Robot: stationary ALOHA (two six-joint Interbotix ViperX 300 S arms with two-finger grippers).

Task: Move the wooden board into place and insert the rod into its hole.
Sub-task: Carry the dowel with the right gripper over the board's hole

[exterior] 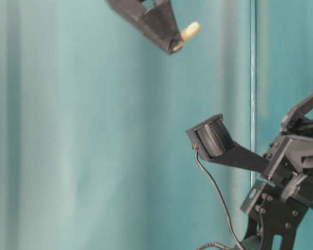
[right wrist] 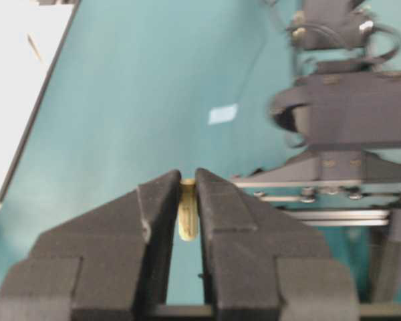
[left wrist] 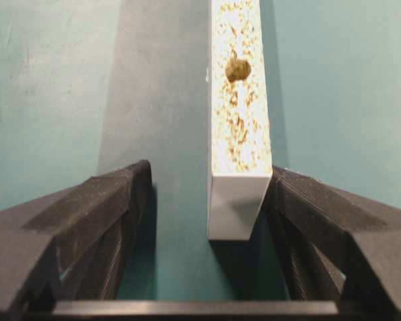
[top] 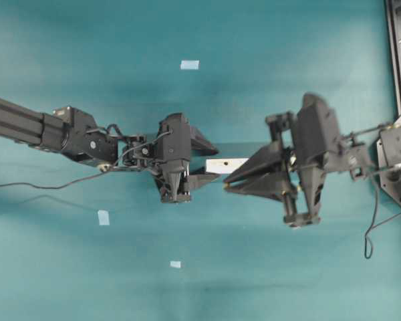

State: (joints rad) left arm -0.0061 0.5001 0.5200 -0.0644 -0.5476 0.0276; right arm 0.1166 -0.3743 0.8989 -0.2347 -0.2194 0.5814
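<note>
Teal tabletop (top: 254, 40) carries the board (left wrist: 238, 120), lying between the spread jaws of the left gripper (left wrist: 207, 200), one finger touching its side. Right gripper (right wrist: 188, 200) pinches the rod (right wrist: 187, 214) aloft. Judged remaining: insertion into the empty hole (left wrist: 237, 69).

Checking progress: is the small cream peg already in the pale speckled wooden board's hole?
Out. The peg sits pinched in the right gripper; the board's hole is empty.
</note>
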